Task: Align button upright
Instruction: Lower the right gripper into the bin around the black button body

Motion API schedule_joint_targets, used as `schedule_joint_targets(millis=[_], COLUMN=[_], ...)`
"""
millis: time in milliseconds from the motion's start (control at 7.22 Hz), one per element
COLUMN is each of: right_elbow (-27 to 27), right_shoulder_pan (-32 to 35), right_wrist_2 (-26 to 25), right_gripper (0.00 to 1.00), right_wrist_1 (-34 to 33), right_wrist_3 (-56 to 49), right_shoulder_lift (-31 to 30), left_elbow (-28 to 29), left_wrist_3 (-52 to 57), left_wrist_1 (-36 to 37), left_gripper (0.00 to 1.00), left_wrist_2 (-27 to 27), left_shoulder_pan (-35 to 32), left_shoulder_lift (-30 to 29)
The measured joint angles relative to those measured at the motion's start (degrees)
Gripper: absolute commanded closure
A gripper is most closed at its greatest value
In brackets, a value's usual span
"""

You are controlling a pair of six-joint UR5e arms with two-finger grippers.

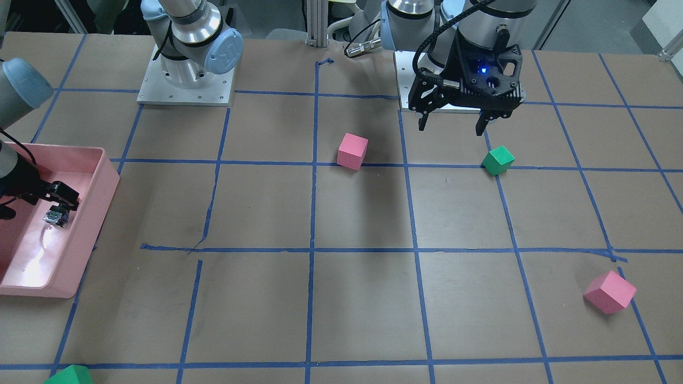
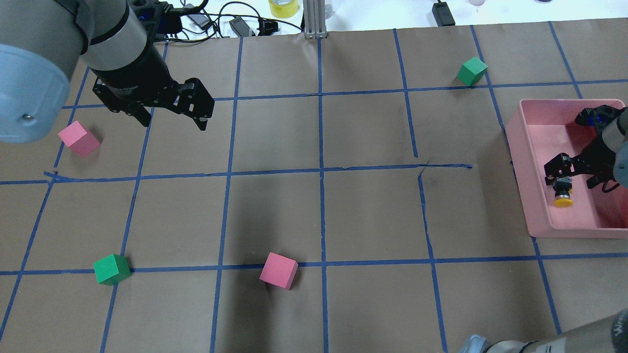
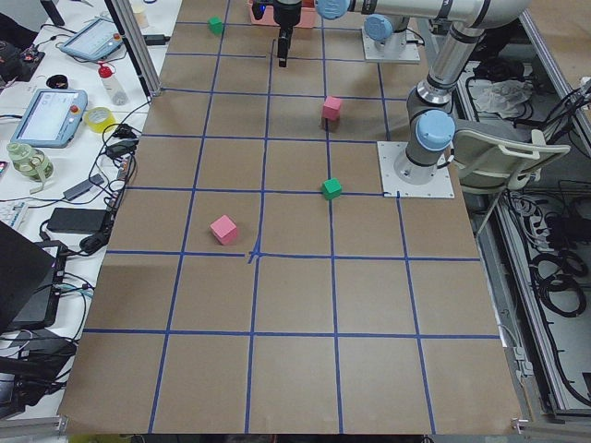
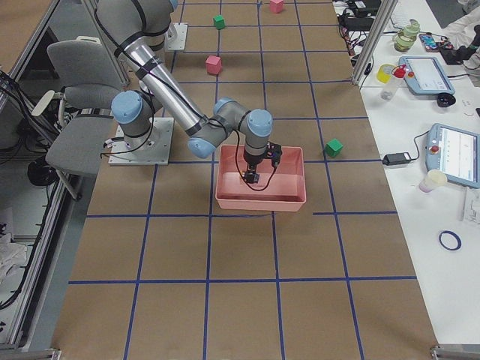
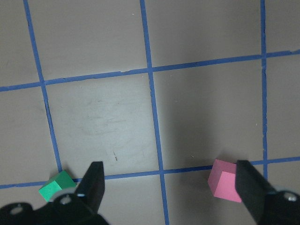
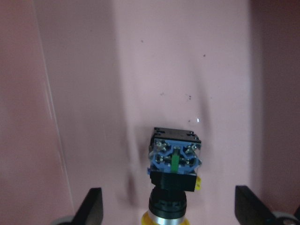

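Note:
The button (image 6: 174, 164) lies tipped over on the floor of the pink bin (image 2: 527, 162), its yellow cap (image 2: 563, 202) pointing toward the robot and its blue terminal block toward the far side. It also shows in the front view (image 1: 55, 216). My right gripper (image 2: 569, 182) hangs in the bin right over it, open. In the right wrist view its fingers (image 6: 93, 206) stand wide on either side of the button without touching it. My left gripper (image 2: 171, 120) is open and empty above the table, far from the bin.
Two pink cubes (image 2: 78, 138) (image 2: 278, 270) and two green cubes (image 2: 112, 269) (image 2: 472, 71) lie scattered on the brown, blue-taped table. The bin walls (image 1: 106, 181) enclose the right gripper. Cables and a tape roll lie along the far edge (image 2: 282, 7).

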Motion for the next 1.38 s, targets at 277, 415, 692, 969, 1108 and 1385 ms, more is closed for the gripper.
schedule_joint_targets(millis=[277,415,692,969,1108,1385], right_elbow=[0.2,0.3,0.4,0.4,0.4,0.4], right_shoulder_pan=[0.0,0.0,0.0,0.0,0.0,0.0], right_wrist_2=[-0.1,-0.2,-0.2,-0.3,-0.4,-0.8], right_gripper=[0.00,0.00,0.01,0.13,0.19,0.56], right_wrist_1=[-0.4,-0.5,-0.8,-1.7,-1.9,-2.0], right_wrist_3=[0.0,-0.1,-0.1,-0.2,-0.2,-0.3], right_shoulder_lift=[0.3,0.3,0.5,1.0,1.2,1.3], left_elbow=[0.0,0.0,0.0,0.0,0.0,0.0], left_wrist_3=[0.0,0.0,0.0,0.0,0.0,0.0], left_wrist_1=[0.0,0.0,0.0,0.0,0.0,0.0], left_gripper=[0.00,0.00,0.00,0.00,0.00,0.00], left_wrist_2=[0.0,0.0,0.0,0.1,0.1,0.1], left_shoulder_pan=[0.0,0.0,0.0,0.0,0.0,0.0], left_shoulder_lift=[0.0,0.0,0.0,0.0,0.0,0.0])
